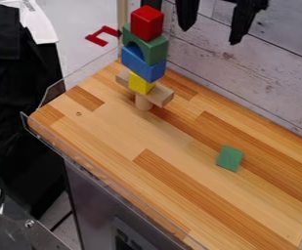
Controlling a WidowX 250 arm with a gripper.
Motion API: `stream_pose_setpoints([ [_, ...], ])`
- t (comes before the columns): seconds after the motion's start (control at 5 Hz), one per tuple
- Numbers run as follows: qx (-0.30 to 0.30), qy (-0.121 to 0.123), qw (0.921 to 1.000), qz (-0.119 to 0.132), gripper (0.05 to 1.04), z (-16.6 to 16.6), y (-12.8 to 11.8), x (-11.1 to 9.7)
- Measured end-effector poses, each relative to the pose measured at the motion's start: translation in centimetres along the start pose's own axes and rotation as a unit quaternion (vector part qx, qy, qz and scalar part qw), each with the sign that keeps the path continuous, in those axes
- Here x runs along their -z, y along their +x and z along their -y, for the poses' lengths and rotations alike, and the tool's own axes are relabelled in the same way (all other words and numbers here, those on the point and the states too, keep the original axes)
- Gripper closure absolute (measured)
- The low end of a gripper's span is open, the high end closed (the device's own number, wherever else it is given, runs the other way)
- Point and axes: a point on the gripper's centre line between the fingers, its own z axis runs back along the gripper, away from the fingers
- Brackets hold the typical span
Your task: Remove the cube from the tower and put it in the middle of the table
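Note:
At the top edge, right of the tower, my black gripper (210,36) hangs open, its two fingers apart with nothing between them. A red cube (146,23) forms the top of the tower at the table's far left. It rests on a green arch-shaped block (154,50). Beneath that are a blue block (142,65), a yellow cube (140,83) and a light wooden plank (161,95) on a wooden cylinder (142,103). The tower stands on the wooden table (120,129).
A green block (230,158) lies on the table right of centre. Transparent guards (81,77) border the table's left side and front edge. Behind it rises a grey plank wall (245,80). A red bracket-shaped piece (103,35) shows beyond the left guard.

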Motion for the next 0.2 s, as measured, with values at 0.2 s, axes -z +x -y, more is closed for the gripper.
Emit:
stream_pose_setpoints([
  [0.2, -0.045, 0.011, 0.9981, -0.041, 0.085, -0.04, -0.12, 0.87],
])
